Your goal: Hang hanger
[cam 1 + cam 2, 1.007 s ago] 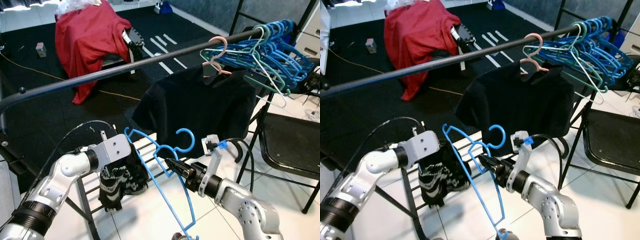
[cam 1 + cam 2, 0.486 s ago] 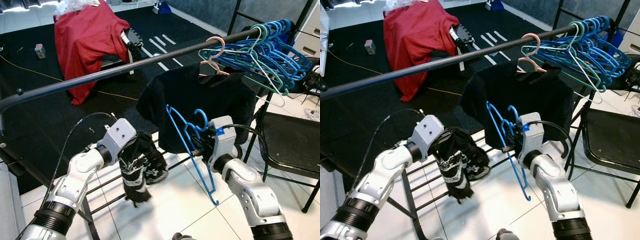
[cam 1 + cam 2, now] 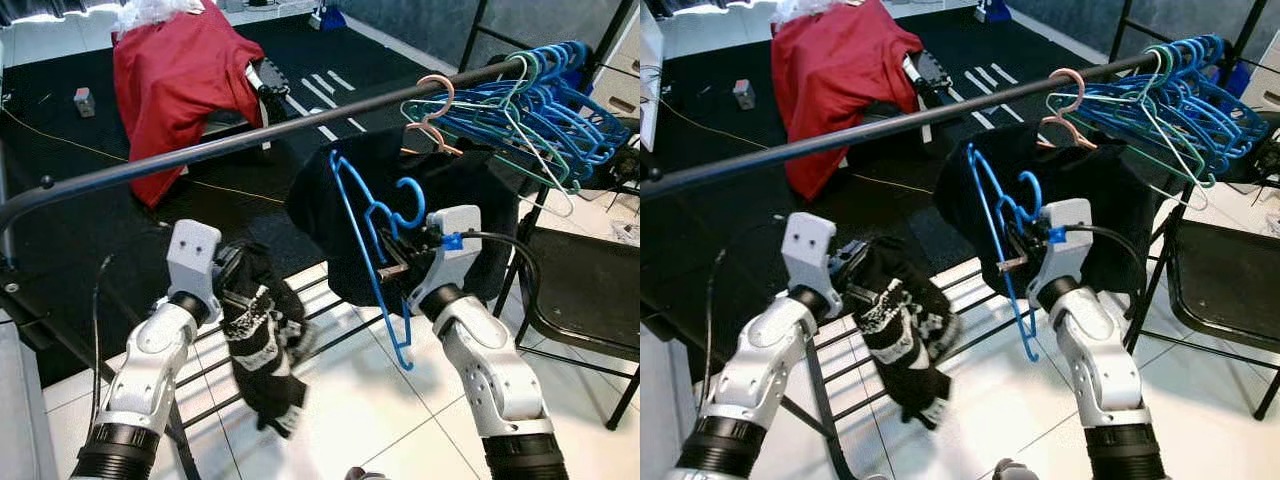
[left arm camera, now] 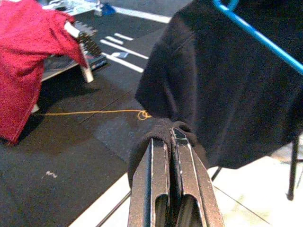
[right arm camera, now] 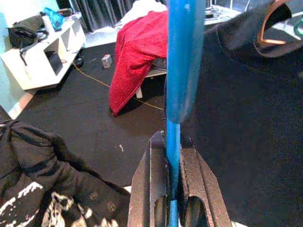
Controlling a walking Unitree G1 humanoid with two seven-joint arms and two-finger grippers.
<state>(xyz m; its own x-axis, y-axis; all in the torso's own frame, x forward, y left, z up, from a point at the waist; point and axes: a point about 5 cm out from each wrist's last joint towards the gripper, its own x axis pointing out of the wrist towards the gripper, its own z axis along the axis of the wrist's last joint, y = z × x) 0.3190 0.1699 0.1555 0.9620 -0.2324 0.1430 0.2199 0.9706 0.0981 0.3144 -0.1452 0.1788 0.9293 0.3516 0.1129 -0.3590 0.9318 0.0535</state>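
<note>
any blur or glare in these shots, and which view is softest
Right wrist view is softest: the blue hanger is a smeared, out-of-focus bar just beyond the right claw. Left wrist view: the black garment pinched in the left claw is soft, the background only slightly sharper. Left eye view is fairly crisp, with blown-out white glare along the top-left floor.

The right gripper's (image 5: 171, 189) two black fingers hide the stretch of the thin blue plastic hanger (image 3: 372, 255) pinched between them, and up close the hanger's bar is blurred. The black-and-white patterned garment (image 3: 262, 345) covers the left gripper's (image 4: 171, 146) fingertips. The long dark metal clothes rail (image 3: 250, 140) is cut off by the picture's left edge.
</note>
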